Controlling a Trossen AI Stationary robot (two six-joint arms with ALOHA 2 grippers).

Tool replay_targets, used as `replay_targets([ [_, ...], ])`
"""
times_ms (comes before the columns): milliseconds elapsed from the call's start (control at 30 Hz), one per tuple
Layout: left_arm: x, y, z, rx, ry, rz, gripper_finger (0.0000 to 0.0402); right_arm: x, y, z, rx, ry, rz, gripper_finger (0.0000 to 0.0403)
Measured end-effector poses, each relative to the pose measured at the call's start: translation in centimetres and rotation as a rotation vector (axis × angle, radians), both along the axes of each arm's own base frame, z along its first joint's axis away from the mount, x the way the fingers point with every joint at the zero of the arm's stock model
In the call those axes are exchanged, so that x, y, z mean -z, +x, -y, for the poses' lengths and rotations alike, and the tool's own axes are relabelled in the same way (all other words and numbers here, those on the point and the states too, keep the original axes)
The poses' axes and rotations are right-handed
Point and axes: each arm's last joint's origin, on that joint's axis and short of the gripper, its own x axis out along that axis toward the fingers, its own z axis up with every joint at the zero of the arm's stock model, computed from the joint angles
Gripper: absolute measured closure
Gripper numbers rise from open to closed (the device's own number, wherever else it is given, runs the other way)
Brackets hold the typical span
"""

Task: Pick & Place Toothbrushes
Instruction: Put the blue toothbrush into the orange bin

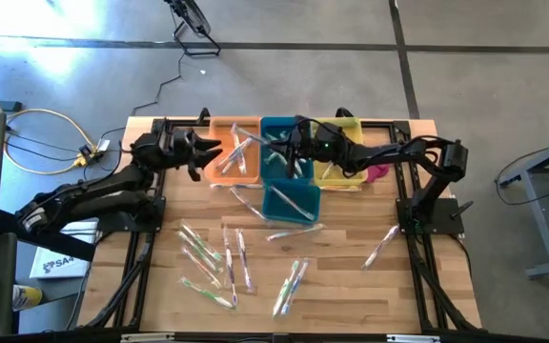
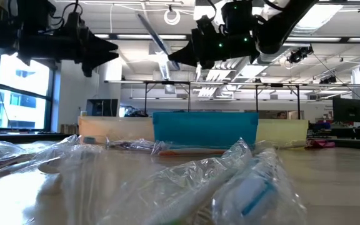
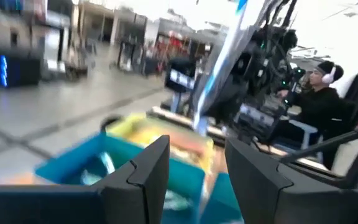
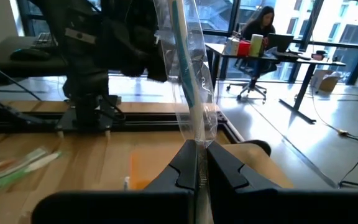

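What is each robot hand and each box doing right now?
Right gripper: shut on a wrapped toothbrush, up above the bins.
Left gripper: open, empty, over the orange bin.
Orange bin: toothbrushes inside.
Blue bins: toothbrushes inside.
Yellow bin: mostly hidden by the arm.
Loose toothbrushes: lying flat on the table.

Bins: orange bin (image 1: 233, 152), two teal bins (image 1: 292, 202), yellow bin (image 1: 336, 148). Toothbrushes (image 1: 213, 259): clear wrappers, green, pink, white handles. Table (image 1: 351, 286): light wood.

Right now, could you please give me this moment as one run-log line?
right pincer: shut on wrapped toothbrush, above bins | left pincer: open, empty, over orange bin | loose toothbrushes: on table
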Motion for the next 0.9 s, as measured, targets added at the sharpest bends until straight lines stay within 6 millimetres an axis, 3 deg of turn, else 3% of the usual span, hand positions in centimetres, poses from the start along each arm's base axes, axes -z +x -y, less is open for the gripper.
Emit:
replay_targets([
  [167, -0.7, -0.1, 0.1, -0.004, 0.137, 0.030, 0.0248, 0.0, 0.2, -0.5, -0.015, -0.001, 0.002, 0.0398],
  [333, -0.8, 0.1, 0.1, 0.001, 0.165, 0.055, 0.0248, 0.0, 0.3, -0.8, -0.019, -0.001, 0.002, 0.0398],
  [733, 0.3, 3.2, -0.2, -0.031, 0.169, 0.090, 0.0248, 0.0, 0.3, -0.8, -0.011, 0.004, -0.002, 0.0398],
  [900, -0.5, 5.0, -1.2, 0.035, 0.176, 0.075, 0.0248, 0.1, 0.3, -0.8, -0.012, 0.006, -0.009, 0.0398],
])
